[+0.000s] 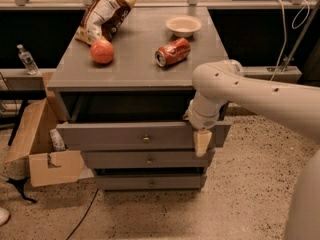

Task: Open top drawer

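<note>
The top drawer [110, 134] is the widest grey front of the cabinet, with a small round knob [146, 139] at its centre. It stands pulled out a little, with a dark gap under the cabinet top. My gripper [202, 142] hangs from the white arm [235, 86] at the right end of this drawer front, its cream tip lying over the front's lower edge. The two narrower drawers [149, 160] sit below it.
On the cabinet top [135, 64] lie a chip bag [105, 14], a red apple [102, 51], a tipped red can [172, 52] and a white bowl [183, 25]. An open cardboard box [37, 149] stands on the floor at left, with a water bottle [26, 59] on a ledge.
</note>
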